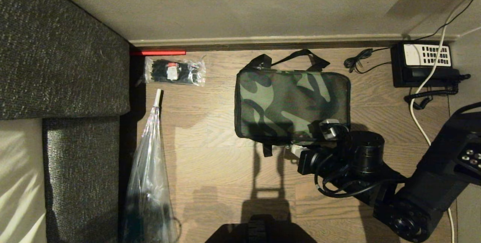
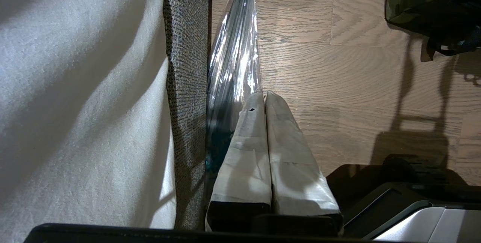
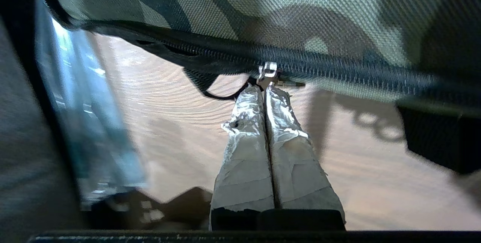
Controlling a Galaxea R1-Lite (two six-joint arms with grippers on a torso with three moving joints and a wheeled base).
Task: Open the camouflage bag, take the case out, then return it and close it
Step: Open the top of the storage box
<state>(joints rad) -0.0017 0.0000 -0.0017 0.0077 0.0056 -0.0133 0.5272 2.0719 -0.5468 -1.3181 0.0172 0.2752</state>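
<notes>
bag: boxy soft camouflage bag [image 1: 292, 104] in green, tan and black fabric, lying flat on the wooden plank floor [image 1: 210, 168], near centre of the head view, black strap handles [image 1: 289, 59] at its 12 o'clock edge.
zip: black zipper [image 3: 338, 68] runs shut along the edge nearest the robot, at the bag's 6 o'clock; no red lining showing anywhere, so lid not lifted.
case: not in view; judged to be inside the shut bag.
right gripper: right gripper [image 3: 267, 87], taped fingers pressed together, pinching the small silver zipper pull [image 3: 268, 71] at the bag's 6 o'clock. In the head view the same arm reaches in from 4 o'clock.
left gripper: left gripper [image 2: 263, 98] parked, taped fingers clenched on nothing, beside the grey fabric sofa [image 2: 186, 66] and a long clear plastic sleeve [image 2: 235, 47].
bystanders: clear packet of black cable ties [image 1: 174, 71] at the bag's 9 to 10 o'clock; black telephone with white keypad [image 1: 422, 62] at its 2 o'clock. Both well apart from the bag.
done: pull gripped, nothing more.
left: run the zip open, lift lid, take case out, put it back, zip shut. Practically the whole job.
risk: my guess, the light bag may drag along the floor with the pull instead of unzipping.
</notes>
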